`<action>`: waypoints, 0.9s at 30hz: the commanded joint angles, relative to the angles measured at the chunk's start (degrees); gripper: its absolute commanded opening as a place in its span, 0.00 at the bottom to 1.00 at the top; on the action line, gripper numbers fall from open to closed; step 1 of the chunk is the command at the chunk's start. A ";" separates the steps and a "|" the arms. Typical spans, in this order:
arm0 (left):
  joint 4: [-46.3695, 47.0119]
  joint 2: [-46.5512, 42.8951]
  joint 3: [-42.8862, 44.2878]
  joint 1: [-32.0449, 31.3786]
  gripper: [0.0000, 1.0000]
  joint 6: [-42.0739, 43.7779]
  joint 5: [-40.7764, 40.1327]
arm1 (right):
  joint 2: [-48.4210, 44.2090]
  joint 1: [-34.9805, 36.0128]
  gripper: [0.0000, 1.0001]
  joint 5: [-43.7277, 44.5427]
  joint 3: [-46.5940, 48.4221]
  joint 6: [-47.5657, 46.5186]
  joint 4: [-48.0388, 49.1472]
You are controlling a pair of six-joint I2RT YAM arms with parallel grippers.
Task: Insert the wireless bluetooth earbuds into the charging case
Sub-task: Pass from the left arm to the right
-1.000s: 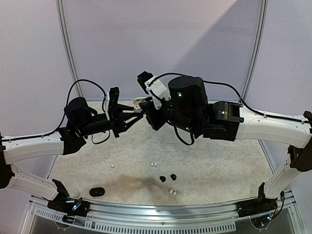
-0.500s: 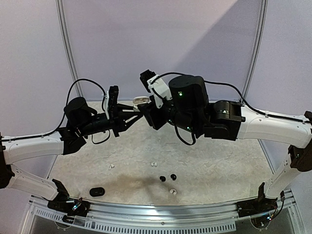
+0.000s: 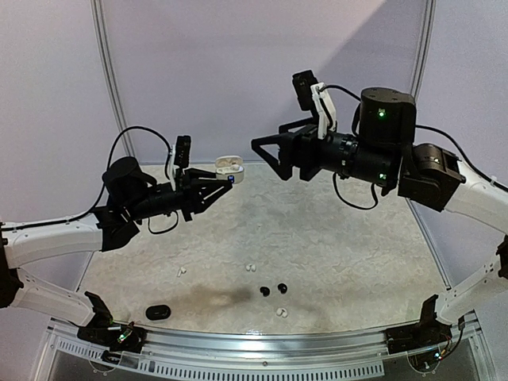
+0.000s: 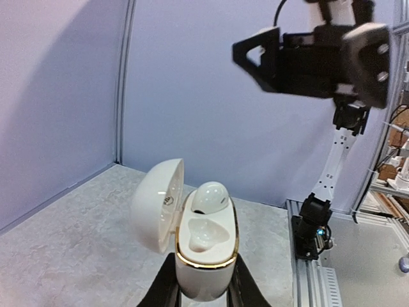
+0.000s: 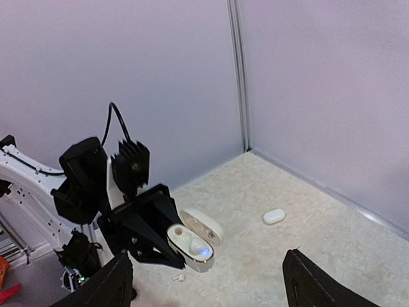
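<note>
My left gripper (image 3: 216, 183) is shut on a white charging case (image 3: 228, 167) and holds it up in the air, lid open. In the left wrist view the case (image 4: 204, 256) has one white earbud (image 4: 210, 197) in its far slot, and the near slot (image 4: 203, 235) is empty. A blue light glows inside the case (image 5: 192, 246). My right gripper (image 3: 267, 137) hangs open and empty, up and to the right of the case. Loose earbuds lie on the table: white ones (image 3: 181, 271) (image 3: 250, 267) (image 3: 279, 312) and two black ones (image 3: 264, 291) (image 3: 282, 286).
A black case (image 3: 159, 311) lies near the front left edge. A small closed white case (image 5: 273, 217) lies on the table towards the back corner. Purple walls close the table at the back and sides. One white earbud (image 5: 179, 277) lies below the held case.
My right gripper has opened and pulled back up and to the right, away from the case. The left gripper and the case stayed about where they were.
</note>
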 commanded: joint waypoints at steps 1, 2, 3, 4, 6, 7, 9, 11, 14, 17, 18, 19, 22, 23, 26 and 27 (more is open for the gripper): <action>0.99 -1.20 3.89 1.07 0.00 -4.51 8.60 | -0.91 -5.64 0.77 -22.57 -10.44 4.21 8.39; 1.85 -0.89 5.00 1.25 0.00 -5.82 10.56 | -1.49 -6.20 0.72 -24.52 -11.94 4.23 11.03; 2.93 -0.53 5.82 1.36 0.00 -7.53 12.74 | -1.78 -6.33 0.68 -25.48 -12.84 2.85 12.60; 4.25 -0.09 6.73 1.37 0.00 -9.21 14.69 | -1.99 -6.34 0.68 -26.03 -13.19 1.66 13.78; 8.08 1.32 8.23 1.24 0.00 -13.72 18.06 | -1.91 -6.34 0.67 -27.85 -13.31 -0.45 15.01; 8.89 1.91 9.10 1.08 0.00 -14.95 19.19 | -1.57 -6.34 0.67 -29.11 -13.30 -1.43 15.76; 9.58 2.90 10.31 0.95 0.00 -15.68 20.59 | -1.22 -6.30 0.68 -31.22 -13.36 -1.98 17.50; 9.59 3.53 11.07 0.94 0.00 -15.74 21.24 | -0.84 -6.34 0.66 -31.63 -13.46 -1.94 18.75; 9.51 4.06 11.51 0.77 0.00 -15.54 21.26 | 0.00 -6.32 0.60 -32.51 -13.36 -1.22 21.62; 9.64 4.38 11.95 0.44 0.00 -14.67 20.99 | 1.45 -6.21 0.55 -32.49 -12.14 -0.26 22.74; 9.76 4.41 12.02 0.34 0.00 -14.39 21.04 | 2.22 -6.21 0.53 -32.55 -11.69 -0.20 22.87; 9.85 4.48 11.99 0.20 0.00 -14.21 21.09 | 2.66 -6.25 0.50 -32.74 -11.22 -0.18 23.10; 9.84 4.30 11.73 0.23 0.00 -14.06 20.81 | 4.21 -6.26 0.47 -33.65 -9.78 0.06 23.40; 9.97 4.25 11.68 0.23 0.00 -14.07 20.64 | 4.68 -6.22 0.47 -33.48 -9.36 0.14 22.82; 10.16 4.25 11.55 0.16 0.00 -13.79 20.81 | 5.15 -6.21 0.39 -32.69 -9.24 0.32 23.12; 10.12 4.35 11.48 0.15 0.00 -13.74 20.89 | 5.15 -6.20 0.35 -32.73 -9.33 0.47 23.66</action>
